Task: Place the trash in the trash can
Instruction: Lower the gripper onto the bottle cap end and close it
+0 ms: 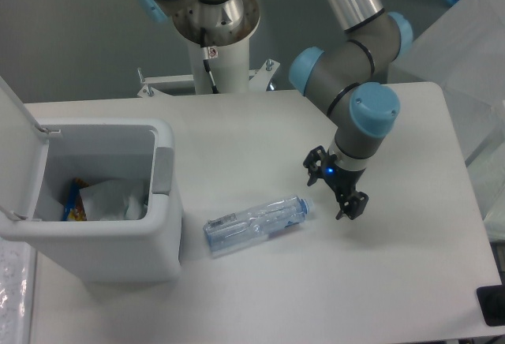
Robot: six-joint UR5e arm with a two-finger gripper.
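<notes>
White table (394, 281): light, crushable, slippery bottle (256, 224), best gripped mid-body; gripper (334, 190) spread, empty, beside cap.

White tabletop (260, 289) w/ rounded corners carries two things. Trash can (126, 241) stands at the left edge, toward the front-left corner, lid hinged open to its left; grey latch tab on the rim facing the table's middle. Crushed clear water bottle (256, 222) lies on its side approx. mid-table, just right of the can but apart from it, blue cap end pointing to the right edge.
</notes>
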